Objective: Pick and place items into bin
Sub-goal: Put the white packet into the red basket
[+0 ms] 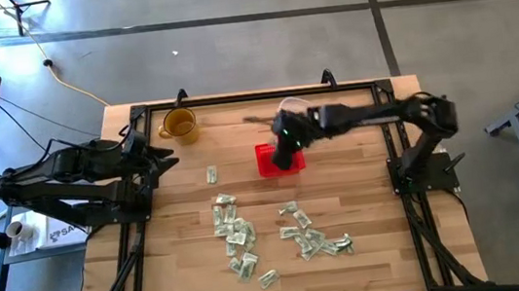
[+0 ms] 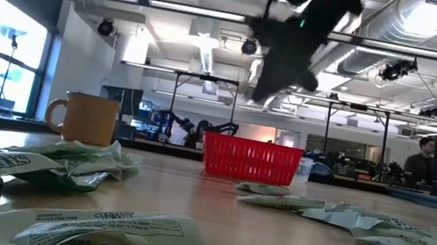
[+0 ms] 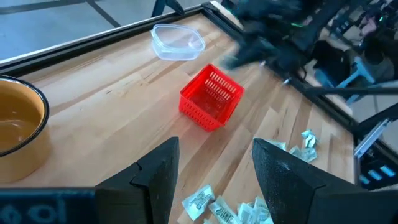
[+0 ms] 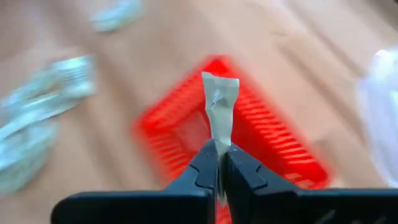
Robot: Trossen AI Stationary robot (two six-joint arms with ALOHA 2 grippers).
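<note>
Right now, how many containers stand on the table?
3: the amber mug far left, the red slatted plastic basket mid-table, the clear plastic container beyond it, partly covered from above.

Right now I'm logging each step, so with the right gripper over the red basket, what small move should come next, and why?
Probably open the right gripper to drop its load. It is shut on a small packet and hangs above the red basket, which looks empty in the left wrist view. The left gripper waits open near the mug.
</note>
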